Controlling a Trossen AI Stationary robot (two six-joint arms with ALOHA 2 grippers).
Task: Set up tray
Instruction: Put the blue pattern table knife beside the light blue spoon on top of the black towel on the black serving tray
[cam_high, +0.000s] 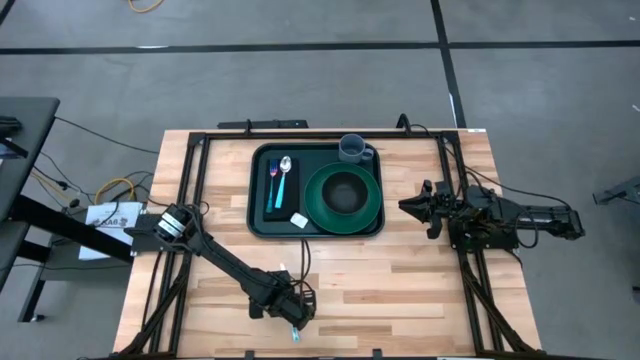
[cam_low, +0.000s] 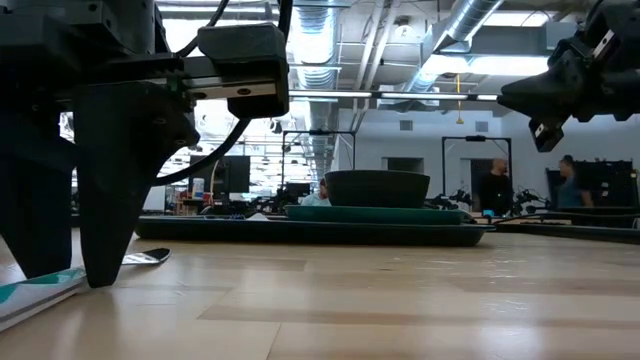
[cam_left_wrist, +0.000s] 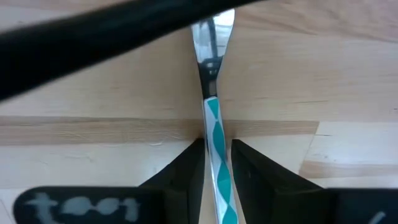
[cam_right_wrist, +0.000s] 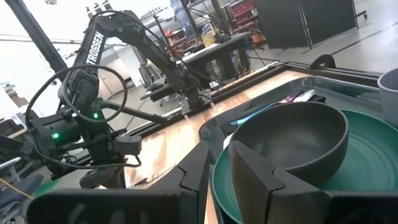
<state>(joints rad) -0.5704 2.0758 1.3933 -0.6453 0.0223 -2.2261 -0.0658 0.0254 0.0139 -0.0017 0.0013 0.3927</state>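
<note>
A utensil with a teal-and-white patterned handle (cam_left_wrist: 217, 168) and a metal end (cam_left_wrist: 211, 43) lies flat on the wood near the table's near edge (cam_high: 295, 331). My left gripper (cam_left_wrist: 216, 144) points down over it with a narrow gap, one finger on each side of the handle. In the low view its fingertips (cam_low: 100, 278) reach the tabletop. The dark tray (cam_high: 262, 226) sits at the far middle and holds a green plate (cam_high: 316, 200), a dark bowl (cam_high: 345, 192), a grey cup (cam_high: 353, 150), and a spoon (cam_high: 285, 172) and fork (cam_high: 273, 180) on a black strip. My right gripper (cam_high: 408, 205) waits right of the tray, slightly open and empty. My left gripper comes from above, and its fingers (cam_left_wrist: 189, 168) lie across the utensil's handle (cam_left_wrist: 215, 149), near where the handle meets the metal. They stand close on both sides; I cannot tell whether they touch it. The utensil lies flat on the table.
A small white piece (cam_high: 298, 218) lies in the tray's near part. Black frame rails (cam_high: 190, 200) run along the table's left, right and far sides. Bare wood lies between the tray and the near edge. People stand in the room far behind the table (cam_low: 495, 185).
</note>
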